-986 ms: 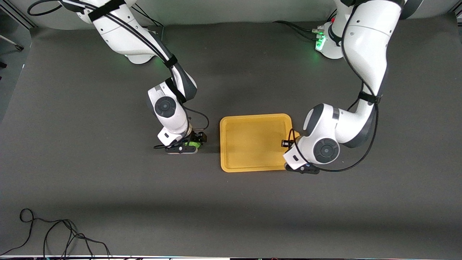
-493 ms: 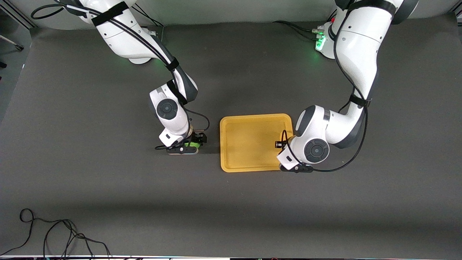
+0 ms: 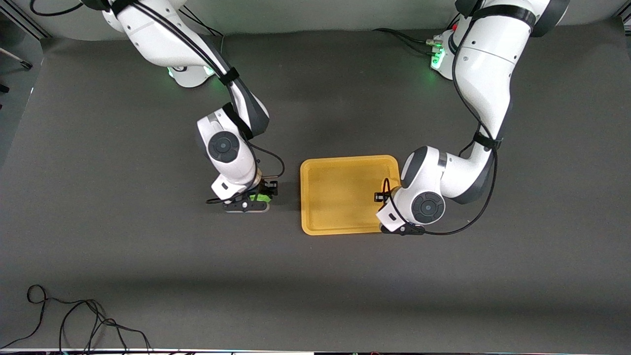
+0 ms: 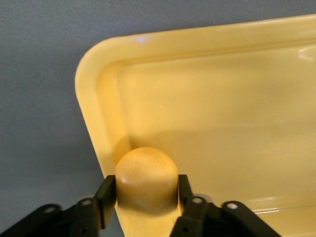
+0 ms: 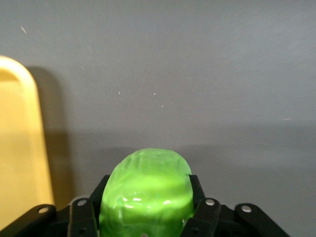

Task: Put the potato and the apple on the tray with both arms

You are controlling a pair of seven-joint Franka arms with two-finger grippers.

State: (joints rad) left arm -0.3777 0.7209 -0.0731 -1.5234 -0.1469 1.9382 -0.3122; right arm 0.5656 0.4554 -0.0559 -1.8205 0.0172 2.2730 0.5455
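Plainly, tray (image 3: 345, 195): flat yellow-orange rectangle with rounded corners and a low raised rim, lying on the dark surface (image 3: 315, 276) between the two arms; its floor is bare but for the spot under the left hand.
Tray edges: the rim toward the right arm's end lies near the apple, with a strip of bare surface between; the rim toward the left arm's end is partly covered by the left arm's wrist in the front view.
Open room: wide bare surface nearer the front camera than the tray, and more toward each end.
Left hand (image 4: 146, 197): over the tray's rim at the left arm's end, about midway along that side, fingers (image 4: 104, 197) flanking the potato on both sides and close against it; whether they are gripping or have let go I cannot tell.
Potato (image 4: 146, 177): small, lumpy, yellow-orange, rounded top, just inside the tray's rim at that spot.
Right hand (image 5: 146, 197): raised above the surface beside the tray, toward the right arm's end, clenched on the apple.
Apple (image 5: 146, 195): small, bright green, glossy, between the black fingers (image 5: 83, 215), off the tray.
Cable (image 3: 74, 320): black loops on the surface near the front camera, well apart from the tray.
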